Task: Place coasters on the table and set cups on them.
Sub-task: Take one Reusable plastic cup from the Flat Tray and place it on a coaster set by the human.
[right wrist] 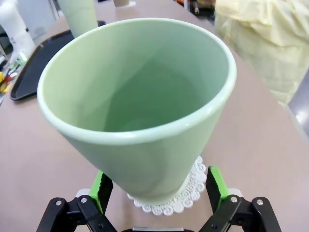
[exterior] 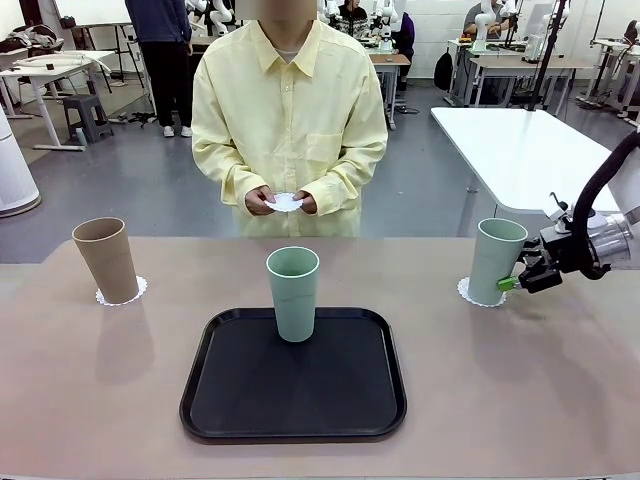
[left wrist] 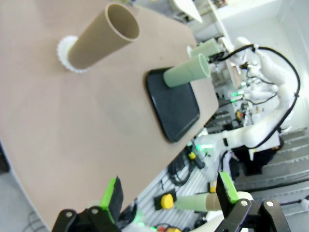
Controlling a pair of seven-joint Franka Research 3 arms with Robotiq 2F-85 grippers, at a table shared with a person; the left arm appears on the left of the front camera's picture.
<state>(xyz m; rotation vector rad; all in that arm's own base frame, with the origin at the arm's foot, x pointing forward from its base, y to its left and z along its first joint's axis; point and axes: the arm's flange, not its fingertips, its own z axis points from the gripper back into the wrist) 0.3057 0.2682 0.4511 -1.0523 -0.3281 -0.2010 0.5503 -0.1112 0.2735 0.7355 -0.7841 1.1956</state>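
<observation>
Across the wide beige-brown table (exterior: 560, 400), the job is looking roughly two-thirds done. Black rounded-corner tray (exterior: 225, 400) is sitting at centre, toward the robot's edge, with one pale mint plastic tumbler (exterior: 293, 292) standing upright on it, no coaster beneath. Person (exterior: 290, 110) at the far side is holding the third doily (exterior: 285, 203) in both hands, above the table, not yet laid.

Tan-brown tapered tumbler (exterior: 105, 258) is standing at the robot's left on a white lacy paper doily (exterior: 137, 291). Second mint tumbler (exterior: 497, 258) is standing at the right on its own doily (exterior: 466, 291).

Right gripper (exterior: 515, 283) is straddling the base of that second mint tumbler, fingers released: green pads (right wrist: 215, 180) are standing wide, with a gap showing on at least one side. Left gripper (left wrist: 170, 191) is hanging over the table's left end, well apart from the tan tumbler, fingers spread, gripping nothing.

Risk, as I am judging it: the right fingers are flanking the cup closely, so a skewed retreat could be clipping the wall, tipping the tall light tumbler or dragging it and the flimsy paper off-centre. The tray cup is also needing a lift clear of the tray's rim; catching that rim would be toppling it
</observation>
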